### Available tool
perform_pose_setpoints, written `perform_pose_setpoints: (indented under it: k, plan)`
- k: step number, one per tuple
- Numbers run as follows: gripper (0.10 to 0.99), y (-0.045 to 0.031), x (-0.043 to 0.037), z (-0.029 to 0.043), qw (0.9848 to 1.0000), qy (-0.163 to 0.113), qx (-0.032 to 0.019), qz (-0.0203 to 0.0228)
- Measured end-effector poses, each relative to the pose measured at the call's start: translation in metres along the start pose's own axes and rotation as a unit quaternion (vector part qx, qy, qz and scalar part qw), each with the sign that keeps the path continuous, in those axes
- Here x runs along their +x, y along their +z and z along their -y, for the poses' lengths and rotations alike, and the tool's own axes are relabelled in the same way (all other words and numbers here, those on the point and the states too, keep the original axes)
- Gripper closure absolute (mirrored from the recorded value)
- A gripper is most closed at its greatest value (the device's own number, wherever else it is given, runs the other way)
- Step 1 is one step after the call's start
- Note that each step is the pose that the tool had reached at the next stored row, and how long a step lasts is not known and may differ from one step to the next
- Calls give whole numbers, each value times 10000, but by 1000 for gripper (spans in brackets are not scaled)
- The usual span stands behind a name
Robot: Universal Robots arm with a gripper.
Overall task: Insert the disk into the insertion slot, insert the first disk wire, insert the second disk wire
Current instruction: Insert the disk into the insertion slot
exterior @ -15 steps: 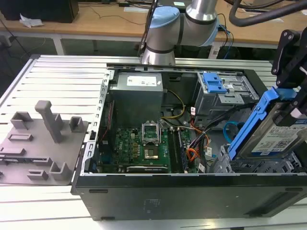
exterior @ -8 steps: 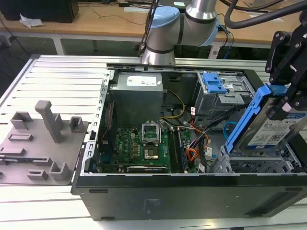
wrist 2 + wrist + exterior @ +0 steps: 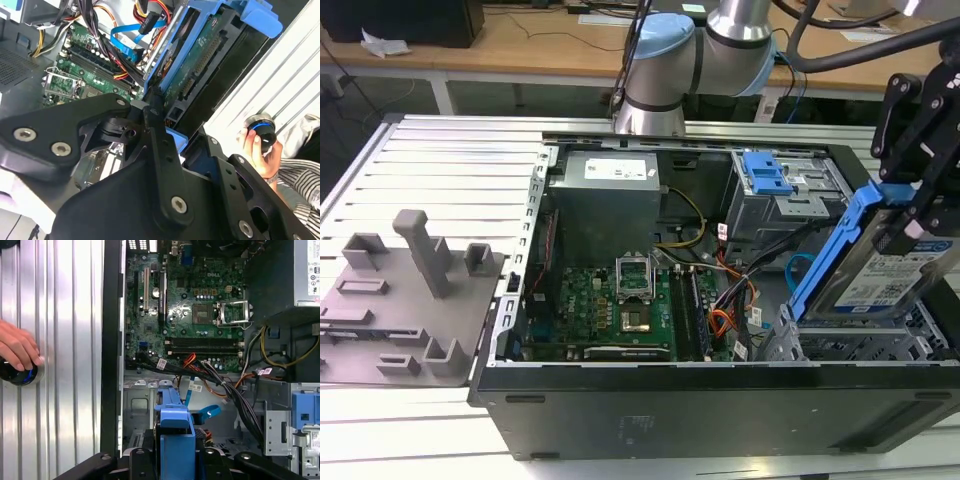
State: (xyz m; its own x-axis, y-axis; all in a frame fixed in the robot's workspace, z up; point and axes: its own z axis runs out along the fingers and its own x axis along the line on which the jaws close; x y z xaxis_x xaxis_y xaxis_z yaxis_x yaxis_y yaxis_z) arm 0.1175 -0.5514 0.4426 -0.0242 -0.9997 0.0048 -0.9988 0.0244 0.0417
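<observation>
Ribbed aluminium surface (image 3: 450, 170); wooden desk (image 3: 530, 50) behind it, cables and a black box (image 3: 405, 18) on top.

No legible txt or nos. except DELL logo on motherboard. White barcode label (image 3: 890, 275) on flat silver-grey hard drive w/ bright blue plastic carrier (image 3: 865, 300), white sticker (image 3: 620, 172) on grey metal power-supply box (image 3: 610, 210), small white tags (image 3: 161, 363) on black cable bundle (image 3: 225, 385), all too small to read.

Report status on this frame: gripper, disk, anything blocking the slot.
Gripper: jaws part open at the disk. Disk tilted above the insertion slot, not in yet. Light-blue cable loops beside the slot; cannot tell if it blocks.
</observation>
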Motion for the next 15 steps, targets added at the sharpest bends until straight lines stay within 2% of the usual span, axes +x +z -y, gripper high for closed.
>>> perform_pose_setpoints:
  k: [2,4,8,15]
  plan:
    - [722,1,-1,0,9999,162,0,-18]
    - [722,6,0,-1,9998,194,0,-23]
    - [722,109,-1,4,9998,194,-4,-24]
    - [722,189,-1,7,9998,194,-4,-23]
